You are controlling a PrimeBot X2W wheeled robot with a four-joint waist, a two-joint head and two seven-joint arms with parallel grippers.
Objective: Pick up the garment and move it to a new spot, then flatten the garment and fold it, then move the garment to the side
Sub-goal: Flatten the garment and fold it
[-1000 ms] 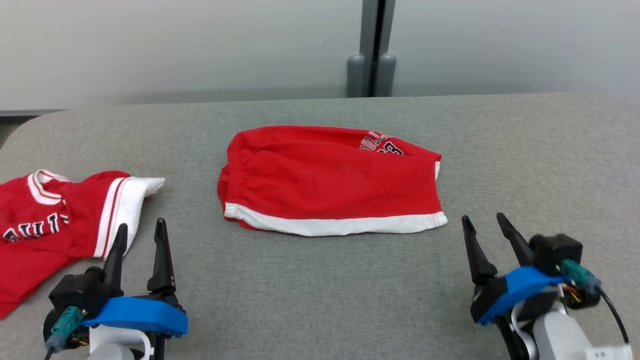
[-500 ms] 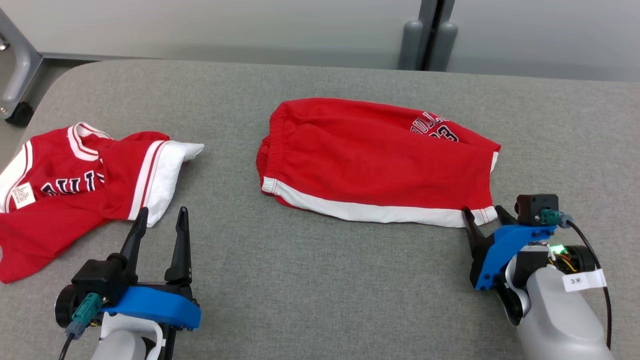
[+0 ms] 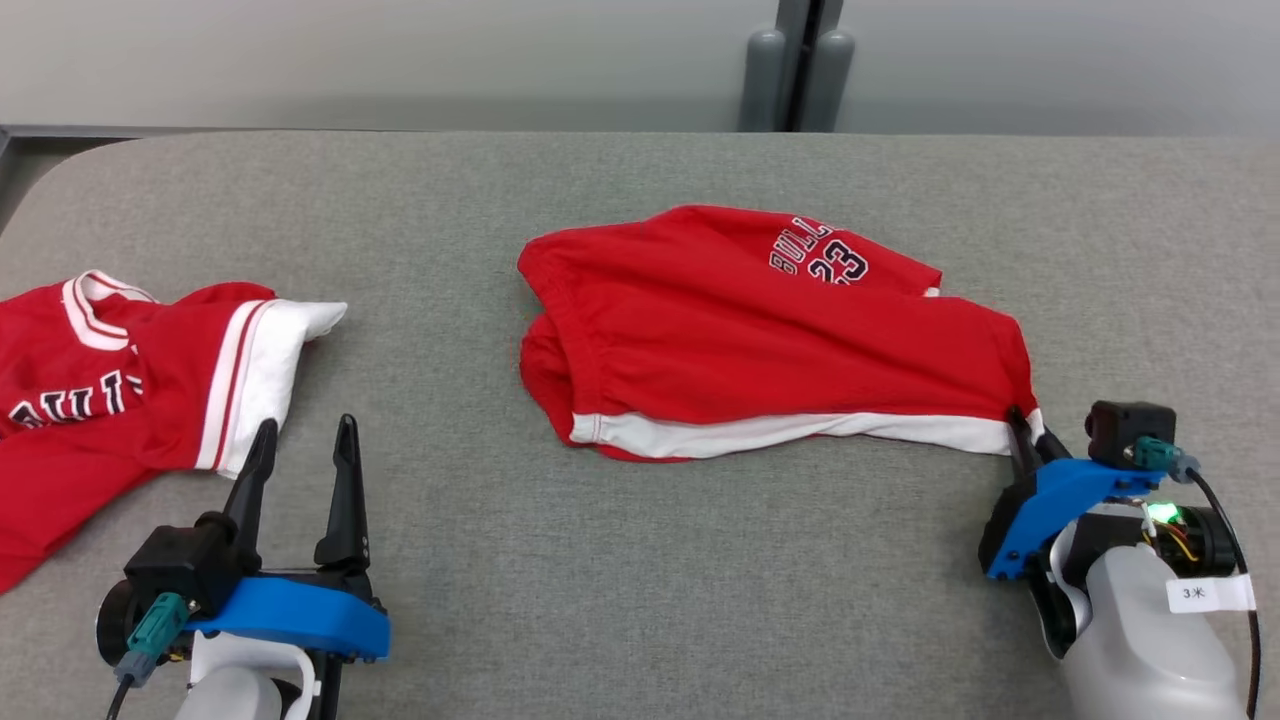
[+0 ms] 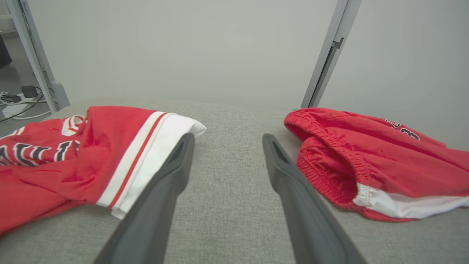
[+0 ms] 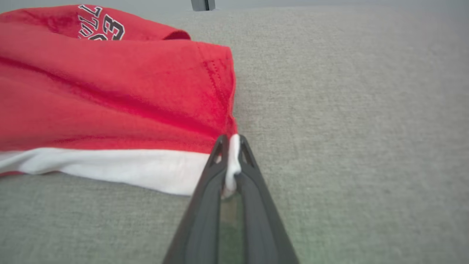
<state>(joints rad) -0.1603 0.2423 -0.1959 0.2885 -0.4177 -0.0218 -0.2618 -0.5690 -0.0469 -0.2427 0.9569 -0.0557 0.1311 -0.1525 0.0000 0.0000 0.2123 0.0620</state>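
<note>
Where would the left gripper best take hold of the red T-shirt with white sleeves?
Grip the white sleeve of the T-shirt, coming from the near side with the left gripper. The sleeve juts out just ahead of its open jaws, and its end is a free edge on the table, probably easy to pinch.

The garment [image 3: 150, 420] is a red jersey-style T-shirt lying crumpled and unfolded at the left side of the grey surface [image 3: 640, 560]; the head view's left edge cuts off part of it. One white short sleeve [image 3: 275, 360], bordered by white-and-red striped trim, points toward the middle of the surface and rests on it. The striped neckband [image 3: 88, 318] lies at the far side. Part of the black, white-outlined lettering [image 3: 75, 402] shows across the rumpled chest. The red body trails toward the near edge.
</note>
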